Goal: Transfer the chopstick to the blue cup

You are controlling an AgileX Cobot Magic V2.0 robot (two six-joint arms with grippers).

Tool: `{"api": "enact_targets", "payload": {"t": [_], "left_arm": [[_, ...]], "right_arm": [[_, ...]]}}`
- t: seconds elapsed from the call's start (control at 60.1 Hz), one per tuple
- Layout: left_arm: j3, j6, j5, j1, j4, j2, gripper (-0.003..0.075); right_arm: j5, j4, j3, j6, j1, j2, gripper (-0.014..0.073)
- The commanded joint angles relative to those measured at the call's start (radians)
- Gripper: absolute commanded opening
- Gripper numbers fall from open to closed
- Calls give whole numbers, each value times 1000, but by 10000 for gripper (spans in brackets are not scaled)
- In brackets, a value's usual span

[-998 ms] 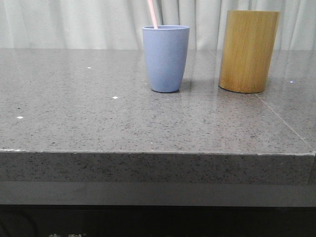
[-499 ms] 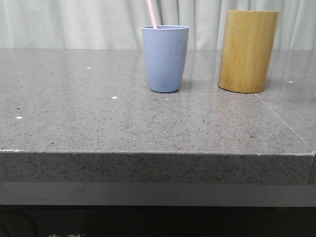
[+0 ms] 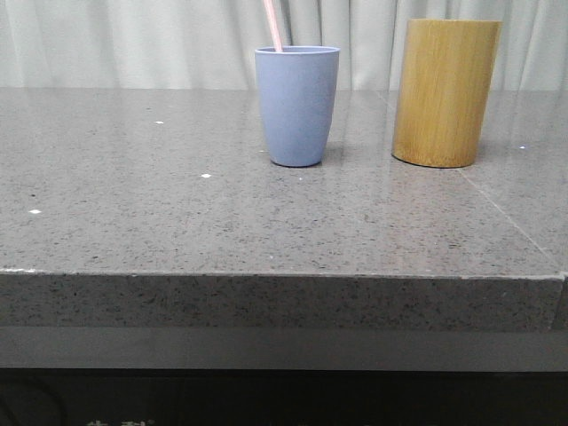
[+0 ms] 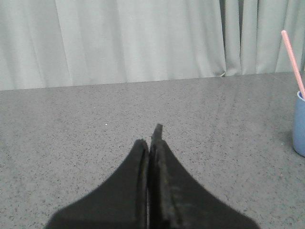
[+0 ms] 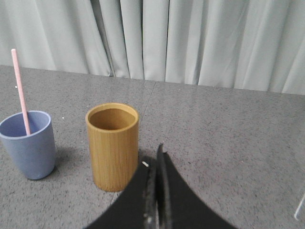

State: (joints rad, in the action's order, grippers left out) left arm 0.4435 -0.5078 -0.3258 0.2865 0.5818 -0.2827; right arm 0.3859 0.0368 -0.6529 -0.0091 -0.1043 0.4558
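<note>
The blue cup [image 3: 297, 105] stands upright at the back middle of the grey stone table, with a pale pink chopstick [image 3: 272, 25] leaning out of it. The same blue cup [image 5: 28, 143] and chopstick [image 5: 20, 90] show in the right wrist view, and the cup's edge [image 4: 299, 125] with the chopstick [image 4: 292, 62] in the left wrist view. My left gripper [image 4: 150, 136] is shut with nothing in it, well away from the cup. Well away from the bamboo holder hangs my right gripper [image 5: 157, 155], shut and empty. Neither gripper shows in the front view.
A taller yellow-brown bamboo holder [image 3: 447, 92] stands to the right of the blue cup; its inside [image 5: 112, 118] looks empty. Pale curtains hang behind the table. The table's front edge [image 3: 284, 275] runs across the front view.
</note>
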Motion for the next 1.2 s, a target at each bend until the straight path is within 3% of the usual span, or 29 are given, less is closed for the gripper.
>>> {"api": "enact_targets", "payload": {"t": [0.0, 0.283, 1.181], "left_arm": [[27, -18, 107, -11, 19, -17, -19], [27, -18, 139, -11, 19, -17, -19], [22, -4, 136, -11, 0, -17, -19]], "right_arm": [[-90, 1, 48, -11, 7, -106, -67], [-86, 1, 170, -11, 7, -317, -67], [-83, 1, 170, -11, 7, -323, -67]]}}
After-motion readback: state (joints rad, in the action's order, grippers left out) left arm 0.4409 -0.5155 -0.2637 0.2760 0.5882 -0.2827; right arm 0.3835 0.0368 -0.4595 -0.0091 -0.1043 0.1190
